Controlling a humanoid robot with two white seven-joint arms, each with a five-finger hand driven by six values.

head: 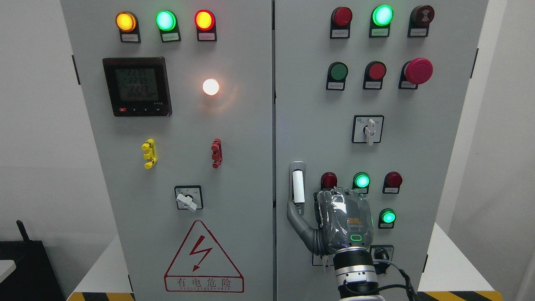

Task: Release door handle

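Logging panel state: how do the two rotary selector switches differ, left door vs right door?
Left-door selector: knob points down-right, tilted; it sits low on the door, above the warning triangle. Right-door selector: knob points almost straight down; it sits higher, at mid-door, under the flat red button. Shared: white knob on a black-framed square plate. The right hand is near neither; its thumb lies by the door handle.

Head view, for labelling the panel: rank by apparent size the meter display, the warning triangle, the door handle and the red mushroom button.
1. Warning triangle
2. Meter display
3. Door handle
4. Red mushroom button

All sit on the same cabinet front, so nearness hardly skews this.
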